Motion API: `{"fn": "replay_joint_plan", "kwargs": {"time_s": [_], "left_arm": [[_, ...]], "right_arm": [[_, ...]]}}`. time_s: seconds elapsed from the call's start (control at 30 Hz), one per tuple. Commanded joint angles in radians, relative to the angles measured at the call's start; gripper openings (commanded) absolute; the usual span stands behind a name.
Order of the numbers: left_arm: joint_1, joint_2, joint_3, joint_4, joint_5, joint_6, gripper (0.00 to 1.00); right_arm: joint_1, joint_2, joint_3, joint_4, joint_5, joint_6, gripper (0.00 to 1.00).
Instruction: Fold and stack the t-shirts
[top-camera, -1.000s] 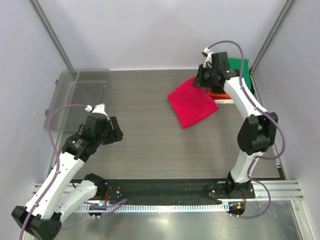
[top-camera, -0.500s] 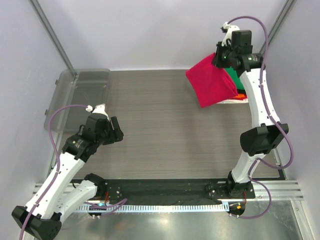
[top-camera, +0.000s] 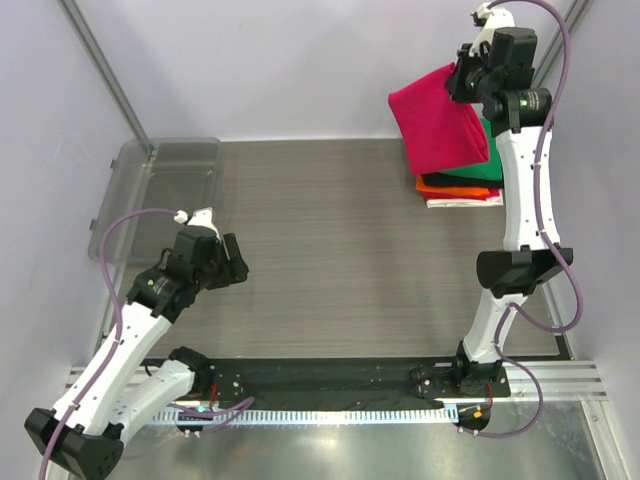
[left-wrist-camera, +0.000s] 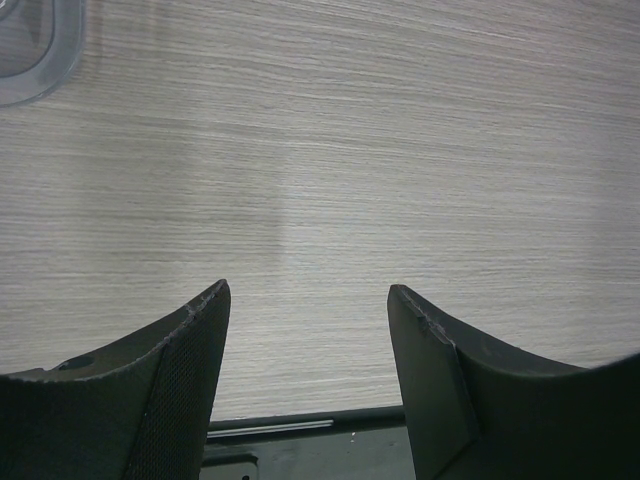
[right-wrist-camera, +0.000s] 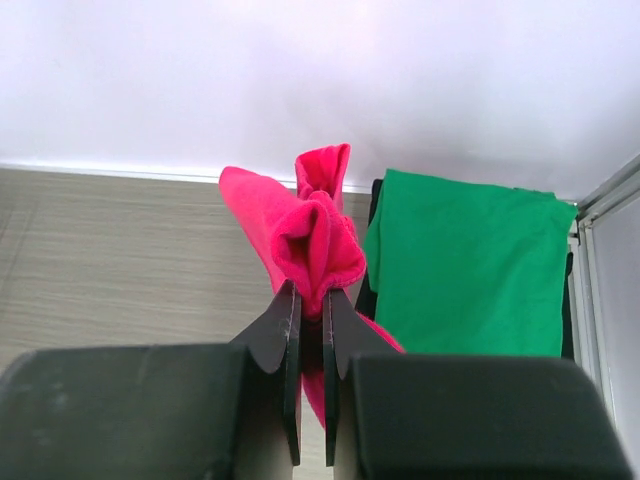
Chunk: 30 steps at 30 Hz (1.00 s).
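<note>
Tee (top-camera: 440, 125), crimson, pinched in right gripper (right-wrist-camera: 310, 291), aloft nr stack (top-camera: 458, 184), back-right corner.

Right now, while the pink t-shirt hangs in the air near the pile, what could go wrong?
1. The right hand pinches only a small bunch of the pink t-shirt, so the fold may open or the cloth may slip out.
2. The shirt hangs partly left of the green t-shirt on top of the stack, so it may land off centre or drag the pile askew.
</note>
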Motion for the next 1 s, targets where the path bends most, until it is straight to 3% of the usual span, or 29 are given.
{"fn": "replay_joint_plan", "kwargs": {"time_s": [0.0,0.23,0.5,0.97], "left_arm": [[-0.001,0.01,-0.002,0.035,0.019,0.021,0.65],[-0.001,0.022,-0.004,0.033,0.022,0.021,0.65],[-0.001,0.039,-0.007,0.035,0.026,0.019,0.65],[-0.002,0.094,-0.008,0.033,0.032,0.016,0.65]], "right_arm": [[-0.023,0.018,0.069,0.058,-0.024,0.003,0.01],[-0.049,0.066,0.087,0.089,-0.049,-0.004,0.01],[-0.182,0.146,0.116,0.138,-0.147,0.024,0.01],[-0.328,0.391,0.121,0.327,-0.265,0.015,0.01]]}}
